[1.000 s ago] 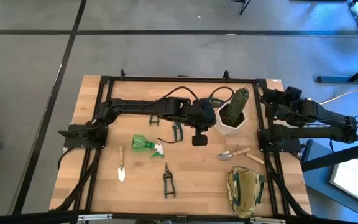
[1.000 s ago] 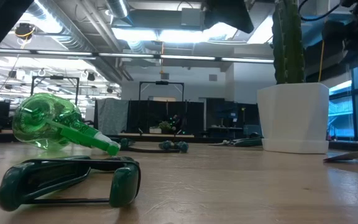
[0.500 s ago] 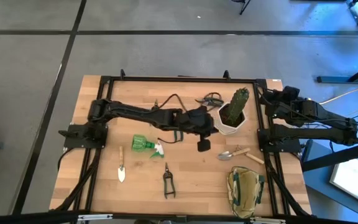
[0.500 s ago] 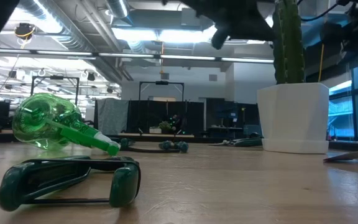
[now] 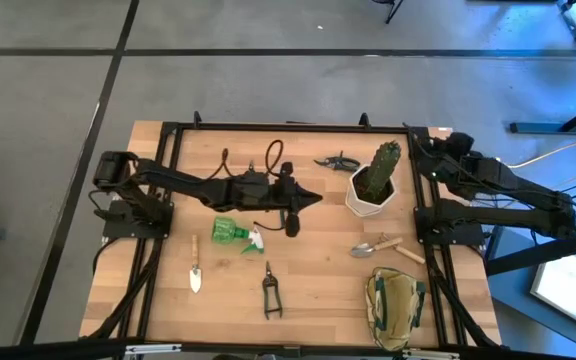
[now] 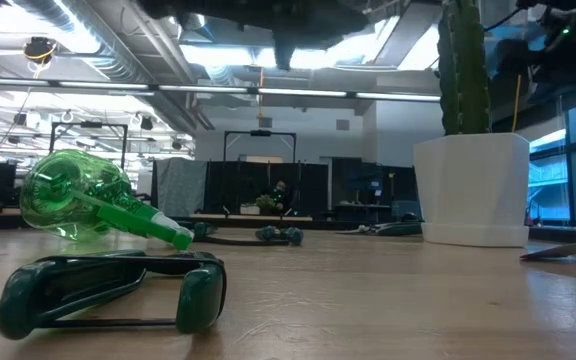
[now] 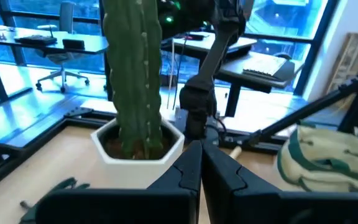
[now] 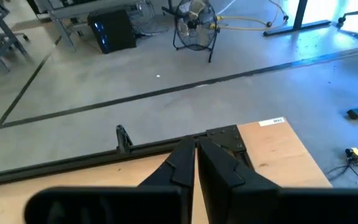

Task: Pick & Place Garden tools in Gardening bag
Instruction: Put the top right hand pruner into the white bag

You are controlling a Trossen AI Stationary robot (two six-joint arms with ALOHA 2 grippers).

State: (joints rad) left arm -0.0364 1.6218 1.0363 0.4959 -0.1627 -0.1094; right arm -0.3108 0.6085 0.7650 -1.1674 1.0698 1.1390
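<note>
From above, the left gripper [image 5: 311, 199] hovers over the middle of the wooden desk [image 5: 168, 300], fingers pressed together, holding nothing. The green plastic spray bottle [image 5: 236, 233] lies just beside it, toward the front edge. The olive-khaki fabric gardening bag [image 5: 395, 306] sits well apart at the front right corner. The right gripper [image 5: 430, 140] waits at the back right corner — shut and empty.

At desk level, dark green-handled pruning shears [image 6: 108, 290] lie in front of the spray bottle.

From the left wrist, the closed fingers [image 7: 188, 171] face the green cactus in its white hexagonal pot [image 7: 140, 146] — the bag beside it.
</note>
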